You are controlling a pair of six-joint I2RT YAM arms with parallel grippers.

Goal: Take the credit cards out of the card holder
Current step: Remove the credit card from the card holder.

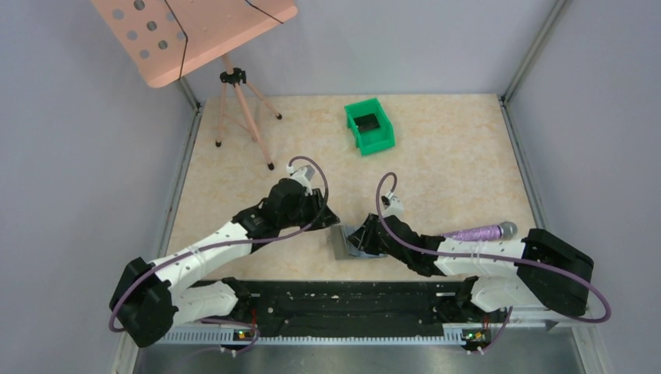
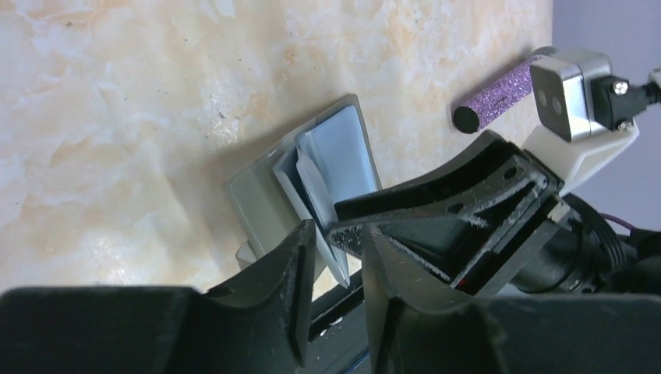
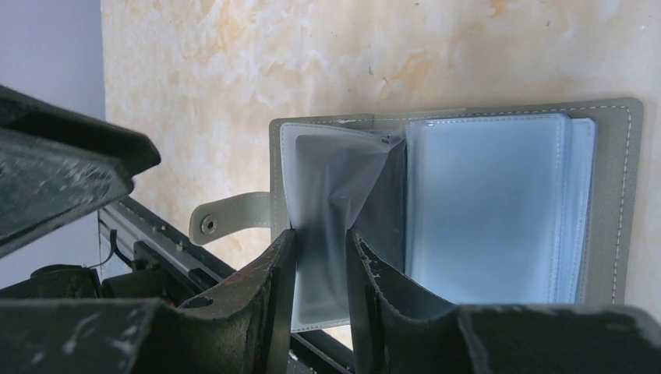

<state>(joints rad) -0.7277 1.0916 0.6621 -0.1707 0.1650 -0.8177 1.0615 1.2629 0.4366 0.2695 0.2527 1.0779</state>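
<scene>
The grey card holder (image 1: 343, 243) lies open near the table's front edge, between my two grippers. Its light blue sleeves (image 3: 483, 210) fan out from the grey cover (image 2: 253, 199), and a snap strap (image 3: 226, 220) sticks out to one side. The credit cards are hidden; only pale sleeves show. My right gripper (image 3: 321, 265) is shut on one sleeve of the holder's left half, with a finger against each side of it. My left gripper (image 2: 339, 265) stands open, and the thin edge of a raised sleeve (image 2: 312, 183) lies beyond its empty fingers. The right gripper (image 2: 347, 234) lies right beside it.
A green bin (image 1: 369, 126) stands at the back centre. A purple glitter cylinder (image 1: 477, 232) lies right of the holder, beside my right arm. A tripod (image 1: 243, 117) with a pink perforated board stands at the back left. The black rail (image 1: 343, 300) runs along the near edge.
</scene>
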